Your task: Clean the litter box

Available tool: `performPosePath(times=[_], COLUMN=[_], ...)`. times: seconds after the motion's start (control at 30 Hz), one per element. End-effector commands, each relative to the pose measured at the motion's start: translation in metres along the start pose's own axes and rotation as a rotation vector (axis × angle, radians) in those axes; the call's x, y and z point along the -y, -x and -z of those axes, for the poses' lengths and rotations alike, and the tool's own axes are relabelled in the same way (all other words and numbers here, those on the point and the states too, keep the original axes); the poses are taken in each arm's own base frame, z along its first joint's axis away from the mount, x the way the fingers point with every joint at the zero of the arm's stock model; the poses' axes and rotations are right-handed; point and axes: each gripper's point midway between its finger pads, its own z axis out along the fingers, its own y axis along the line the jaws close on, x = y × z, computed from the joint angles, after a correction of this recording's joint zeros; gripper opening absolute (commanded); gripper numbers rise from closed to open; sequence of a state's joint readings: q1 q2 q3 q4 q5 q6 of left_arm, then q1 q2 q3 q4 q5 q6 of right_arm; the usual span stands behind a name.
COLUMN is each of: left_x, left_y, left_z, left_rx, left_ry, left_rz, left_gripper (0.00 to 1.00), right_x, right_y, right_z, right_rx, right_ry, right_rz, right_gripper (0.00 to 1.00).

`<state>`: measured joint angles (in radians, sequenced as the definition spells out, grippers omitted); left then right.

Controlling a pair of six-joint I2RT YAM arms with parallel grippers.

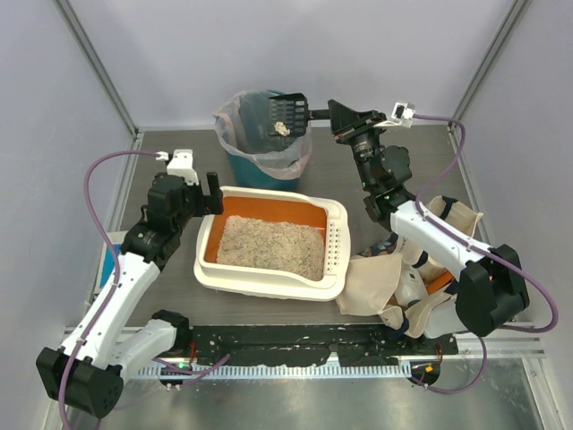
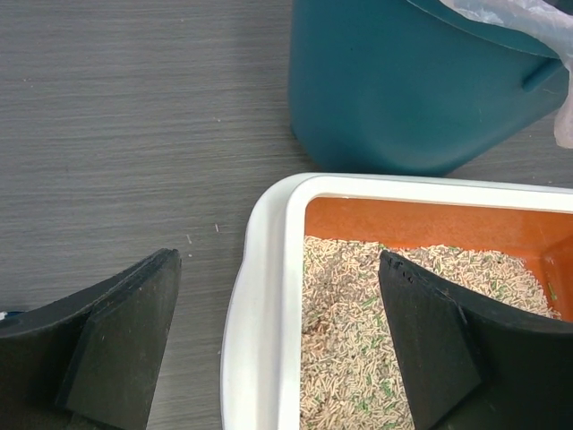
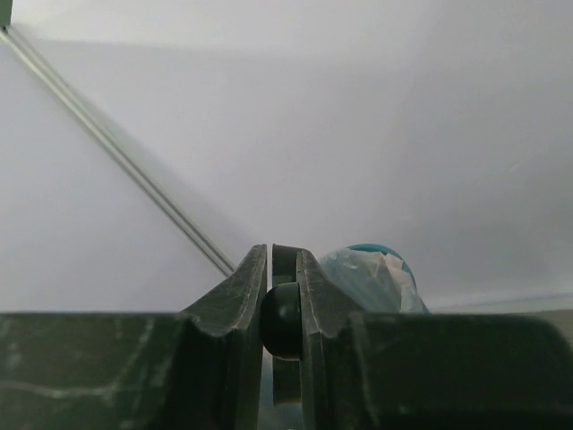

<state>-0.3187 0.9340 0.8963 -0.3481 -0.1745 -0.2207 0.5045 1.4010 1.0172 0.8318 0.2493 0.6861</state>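
The litter box (image 1: pixel 333 240) lies mid-table, a cream tray with orange inner walls, holding grey-beige litter (image 1: pixel 273 246). My left gripper (image 1: pixel 201 197) is open at its left end. In the left wrist view the left gripper (image 2: pixel 278 260) straddles the white rim (image 2: pixel 260 322), one finger outside over the table and the other over the litter. My right gripper (image 1: pixel 324 114) is shut on the handle of a dark scoop (image 1: pixel 285 115), which hangs over the teal bin (image 1: pixel 260 166) with a pale clump on it. In the right wrist view the right gripper (image 3: pixel 283 255) pinches the dark handle (image 3: pixel 285 315).
The teal bin (image 2: pixel 403 90) with a clear plastic liner (image 3: pixel 367 278) stands just behind the litter box. A beige cloth tote bag (image 1: pixel 380 282) slumps at the box's right end, under the right arm. Grey walls enclose the table on three sides.
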Motion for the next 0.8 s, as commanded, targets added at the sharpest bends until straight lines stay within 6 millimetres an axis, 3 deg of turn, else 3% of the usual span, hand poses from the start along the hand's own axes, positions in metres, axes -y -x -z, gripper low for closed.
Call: performPosePath(times=[0.0,0.2,0.53,0.67,0.7,0.77], left_x=[0.006,0.008,0.014,0.015,0.015,0.015], left_y=[0.009,0.007,0.005,0.005,0.004,0.004], left_z=[-0.003,-0.003,-0.003,-0.003,-0.003,-0.003], left_rx=[0.032,0.024,0.017,0.017,0.013,0.013], left_ry=[-0.026,-0.035,-0.056,-0.056,-0.056,-0.055], left_rz=[-0.001,-0.007,-0.015,-0.017,-0.02,-0.022], left_gripper=[0.94,0.86,0.8,0.78,0.78,0.76], right_x=[-0.051,-0.096,-0.115,-0.121,-0.131,-0.134], right_y=[0.022,-0.001,-0.039,-0.052,-0.058,-0.056], right_z=[-0.015,-0.018,-0.001,0.007,0.013,0.018], right_rx=[0.057,-0.043,-0.146,-0.134,-0.117,-0.074], right_ry=[0.218,0.46,0.546,0.533,0.556,0.541], right_rz=[0.224,0.405,0.785,0.944,1.002,1.039], right_gripper=[0.01,0.01,0.01,0.01,0.01,0.01])
